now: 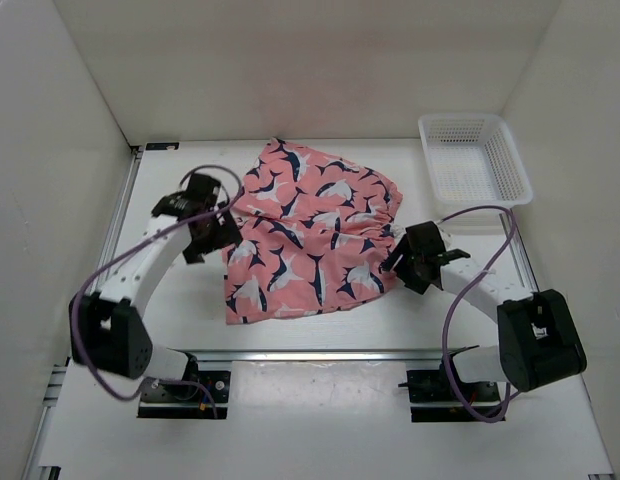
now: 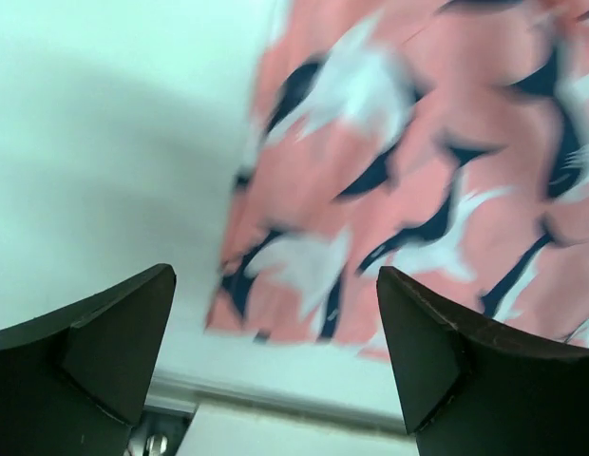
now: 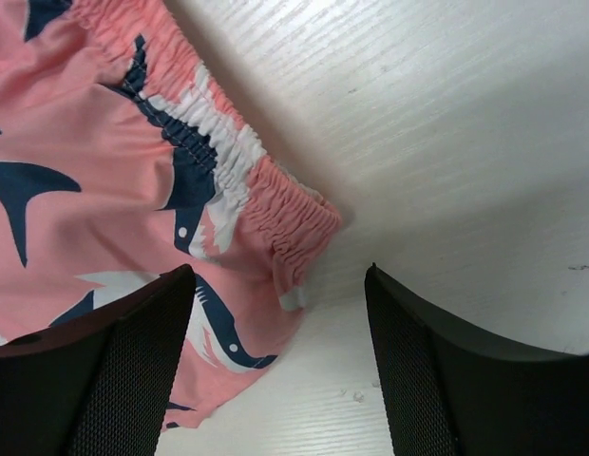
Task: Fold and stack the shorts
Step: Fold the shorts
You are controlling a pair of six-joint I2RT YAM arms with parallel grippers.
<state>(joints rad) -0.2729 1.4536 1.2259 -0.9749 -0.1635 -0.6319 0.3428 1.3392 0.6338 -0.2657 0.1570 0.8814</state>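
Note:
The coral-pink shorts (image 1: pixel 308 232) with navy-and-white shark shapes lie crumpled in the middle of the table. My left gripper (image 1: pixel 212 240) is open and empty at the shorts' left edge. In the left wrist view the shorts (image 2: pixel 418 180) lie ahead and to the right, blurred, between and beyond the fingers (image 2: pixel 114 332). My right gripper (image 1: pixel 408 265) is open and empty at the shorts' right edge. In the right wrist view the elastic waistband corner (image 3: pixel 275 204) lies just ahead of the open jaws, with the fabric (image 3: pixel 76 180) reaching under the left finger (image 3: pixel 133 361).
A white mesh basket (image 1: pixel 474 158) stands at the back right of the table. White walls close the table in at the back and both sides. A metal rail (image 1: pixel 320 354) runs along the near edge.

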